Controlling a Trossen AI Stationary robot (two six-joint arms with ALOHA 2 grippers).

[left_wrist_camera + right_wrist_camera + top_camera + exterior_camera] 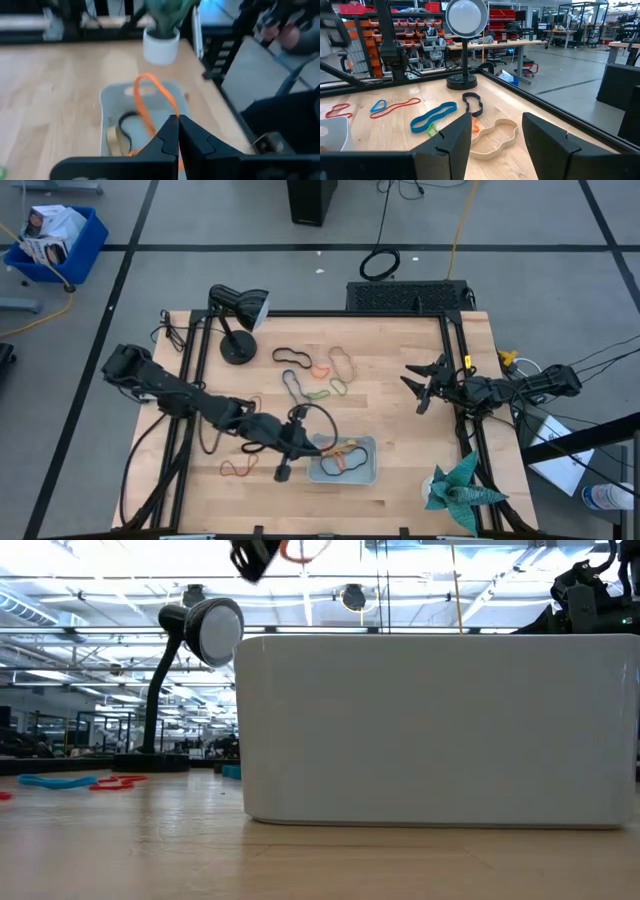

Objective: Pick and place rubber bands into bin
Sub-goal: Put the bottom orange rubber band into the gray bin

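Counter: the pale wooden counter [400, 420] is carrying everything, with both dark arms reaching in over it.
Desk lamp: a black desk lamp [236, 320] with a round base is standing near the far left corner.
Plant: a teal leafy plant in a white pot [458, 486] is sitting at the near right corner.
Bin: the shallow pale blue-grey plastic bin [368, 472] with rounded corners is lying at the near middle, holding a black loop and a tan one [114, 139].
Left gripper: the left gripper [178, 131] is hovering at the bin's left edge, its fingers clenched on an orange rubber band [155, 97] that is dangling over the bin.
Right gripper: the right gripper [422, 387] is waiting at the right side of the counter, well apart from the bin, its fingers released and spread.
Loose rubber bands: black [291, 357], tan [492, 136], blue [433, 117], green [338, 388] and red [395, 107] loops are lying scattered between the lamp and the bin; another orange-brown one [239, 468] is lying left of the bin.
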